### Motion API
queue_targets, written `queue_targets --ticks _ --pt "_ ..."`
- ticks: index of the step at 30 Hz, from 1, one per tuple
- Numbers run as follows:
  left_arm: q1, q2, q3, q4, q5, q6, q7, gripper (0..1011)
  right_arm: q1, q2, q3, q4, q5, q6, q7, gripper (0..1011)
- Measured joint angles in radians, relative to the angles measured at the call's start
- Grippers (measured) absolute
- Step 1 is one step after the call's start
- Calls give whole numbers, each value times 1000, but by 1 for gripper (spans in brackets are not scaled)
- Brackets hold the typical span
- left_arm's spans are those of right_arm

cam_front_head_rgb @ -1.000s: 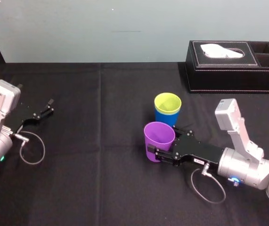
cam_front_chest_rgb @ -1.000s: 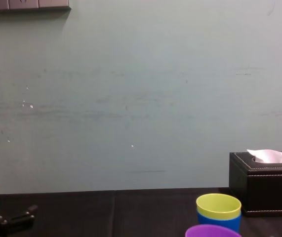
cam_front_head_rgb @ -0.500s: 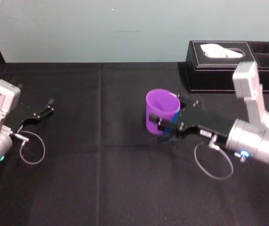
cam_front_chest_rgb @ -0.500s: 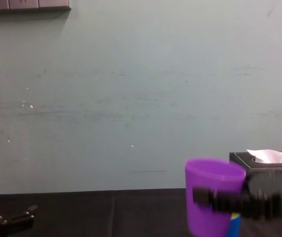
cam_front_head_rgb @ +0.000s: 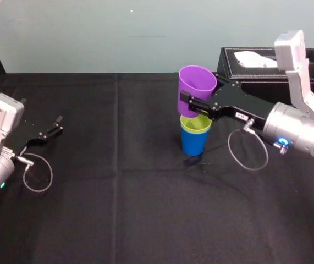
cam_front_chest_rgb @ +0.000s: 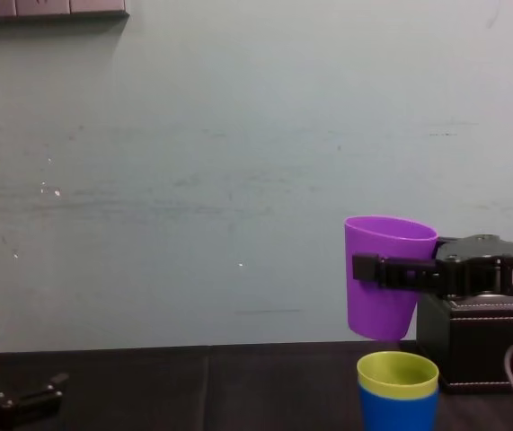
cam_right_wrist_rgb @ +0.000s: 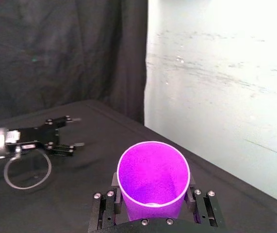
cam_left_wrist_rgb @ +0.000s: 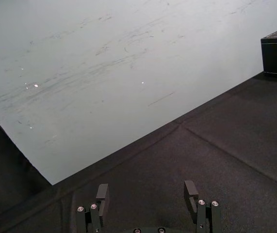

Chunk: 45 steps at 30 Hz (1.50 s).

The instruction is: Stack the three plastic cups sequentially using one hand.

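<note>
Purple cup [cam_front_head_rgb: 197,82] is coming up off the table [cam_front_head_rgb: 118,192], your right gripper [cam_front_head_rgb: 192,102] clenching it upright just above the yellow-green cup [cam_front_head_rgb: 196,125]

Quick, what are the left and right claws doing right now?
Left claw: open, empty, parked.
Right claw: closed on the purple cup, held in the air.

head looks down, chest level across; both share purple cup [cam_front_head_rgb: 196,82].
</note>
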Motion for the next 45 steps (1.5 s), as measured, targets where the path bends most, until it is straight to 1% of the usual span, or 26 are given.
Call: queue_targets --ticks 6,10,28,36,45 --pt "0 0 0 0 0 0 0 1012 37 -12 -8 54 -6 2 3 731" --pt "0 0 0 0 0 0 0 1011 45 -13 -17 75 -14 -7 13 731" --pt "0 0 0 0 0 0 0 1011 41 -28 -26 140 -45 -47 21 731" --pt "0 0 0 0 0 0 0 1011 41 -40 -30 165 -64 -52 18 731" --pt "0 0 0 0 0 0 0 1011 40 -40 -31 167 -66 -51 17 732"
